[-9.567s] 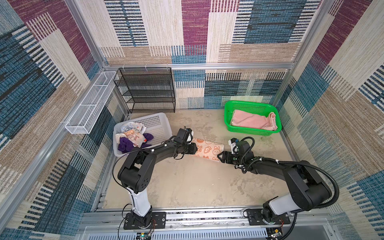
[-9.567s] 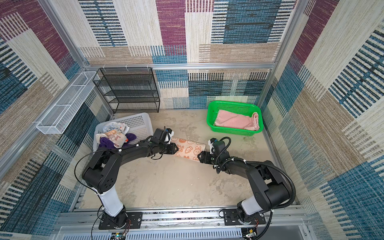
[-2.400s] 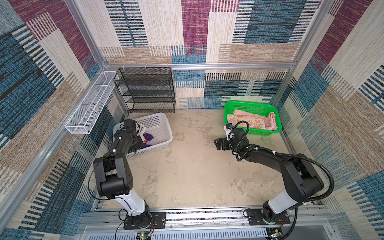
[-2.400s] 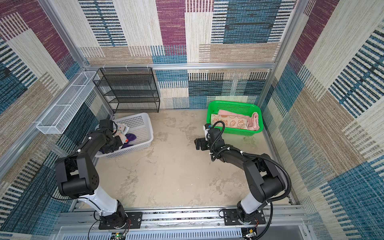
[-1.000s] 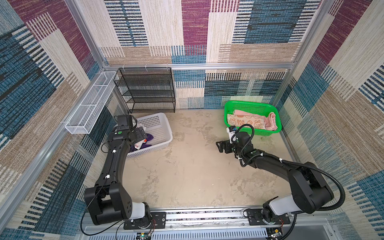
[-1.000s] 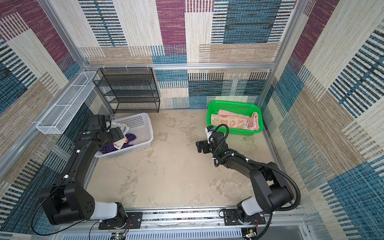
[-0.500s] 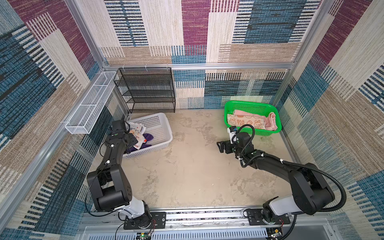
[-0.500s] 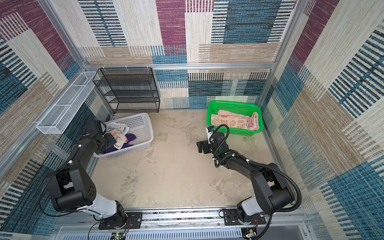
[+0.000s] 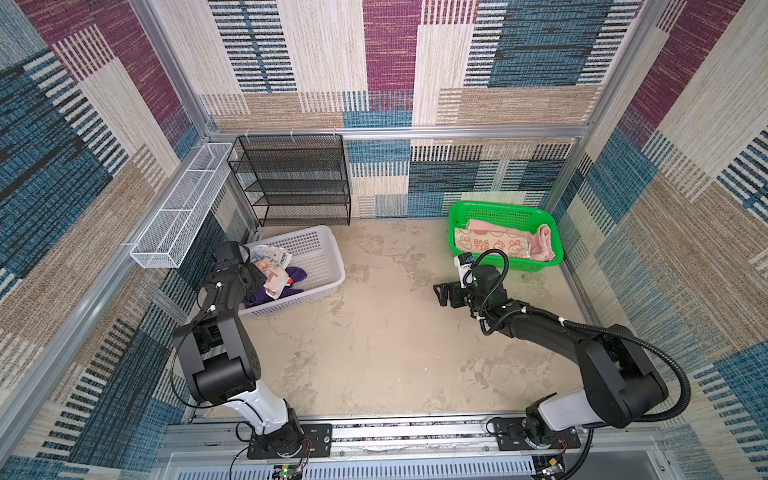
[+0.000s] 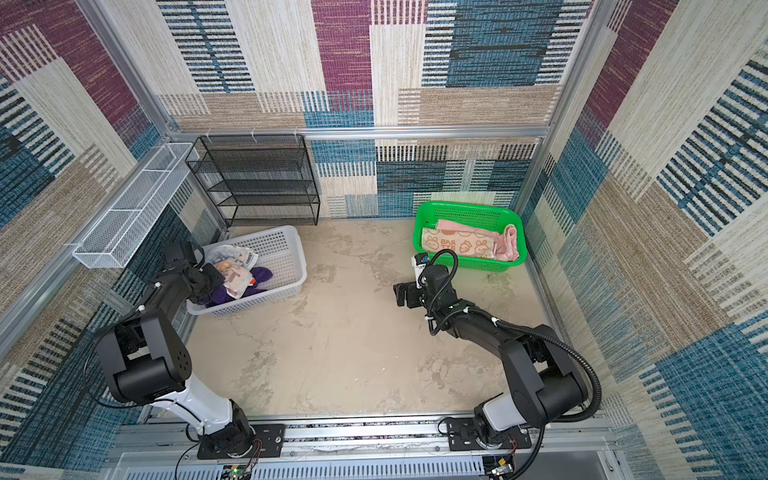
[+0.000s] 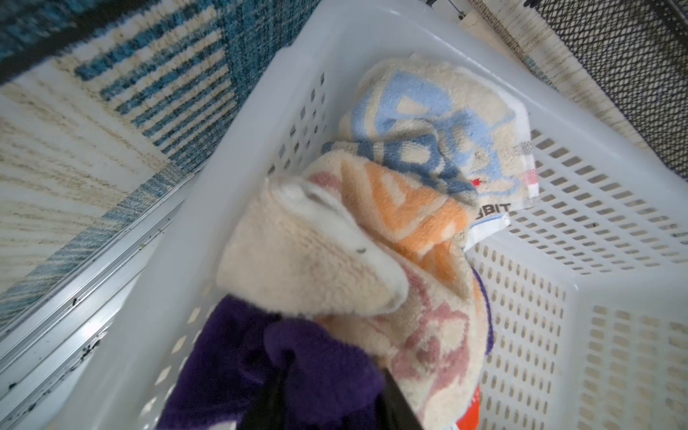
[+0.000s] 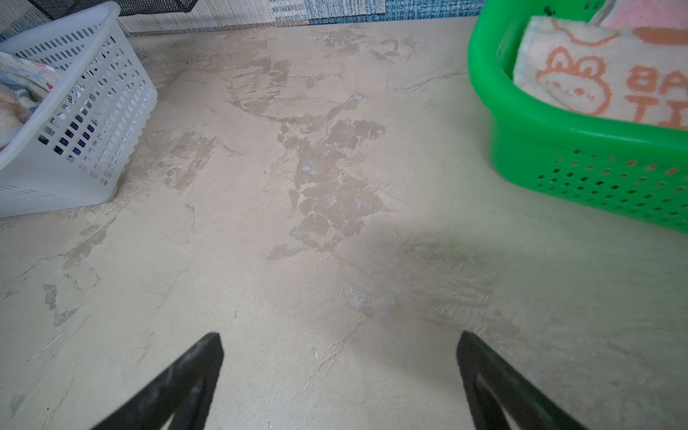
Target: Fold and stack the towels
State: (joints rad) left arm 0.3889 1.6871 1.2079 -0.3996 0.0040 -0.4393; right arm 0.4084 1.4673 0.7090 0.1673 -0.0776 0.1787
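In both top views my left gripper (image 9: 254,279) (image 10: 208,279) reaches into the white basket (image 9: 320,232) (image 10: 289,233). In the left wrist view my left gripper (image 11: 335,366) is shut on a fold of the purple towel (image 11: 223,365). A whitish towel (image 11: 428,123) with blue and orange letters lies crumpled over the purple one. The green basket (image 9: 505,206) holds a folded orange cartoon towel (image 9: 490,243) on top of a pink towel (image 9: 542,245). My right gripper (image 9: 442,294) (image 12: 339,335) hangs open and empty over the bare floor, in front of the green basket.
A black mesh rack (image 9: 299,178) stands against the back wall behind the white basket. A white wire shelf (image 9: 183,208) hangs on the left wall. Beige floor (image 9: 374,332) spreads between the two baskets, with patterned walls on three sides.
My left gripper has risen a little and moved across to the white basket, and now holds the purple towel. The right arm has risen a little and opened wider.
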